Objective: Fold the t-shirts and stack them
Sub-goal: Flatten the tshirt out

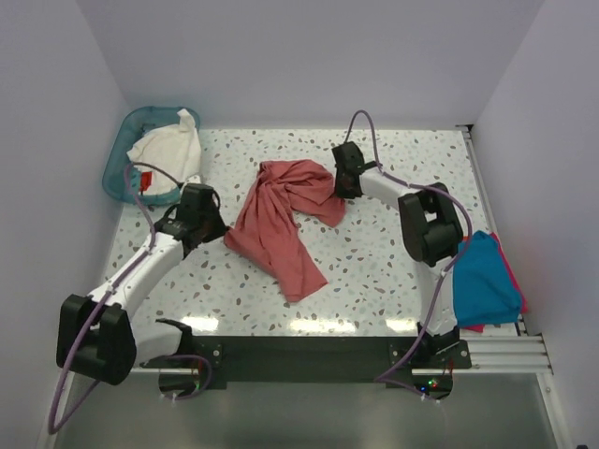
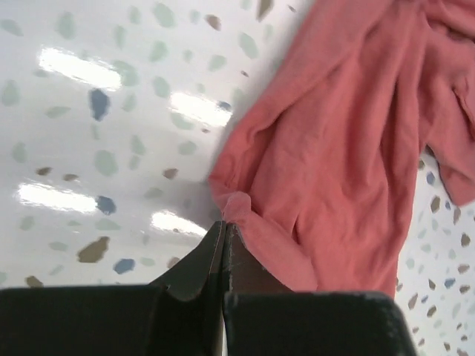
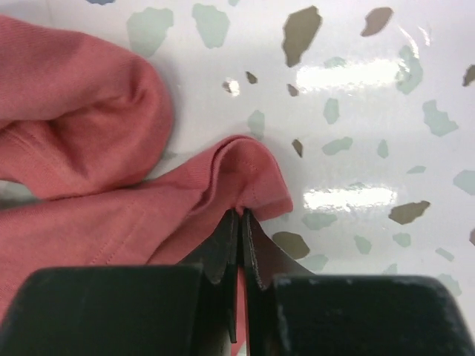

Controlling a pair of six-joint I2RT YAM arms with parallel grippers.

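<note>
From above, I see the red shirt [image 1: 281, 224] bunched mid-worktop [image 1: 374, 271], its long axis running far to near, between both arms. Left wrist: my left end effector [image 2: 224, 231] pinches its left edge. Right wrist: my right end effector [image 3: 241, 222] pinches a fold at its far-right corner.

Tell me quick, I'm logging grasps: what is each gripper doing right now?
Left gripper: closed, pinching an edge of the salmon-red t-shirt.
Right gripper: closed, pinching another edge of the same shirt.
</note>
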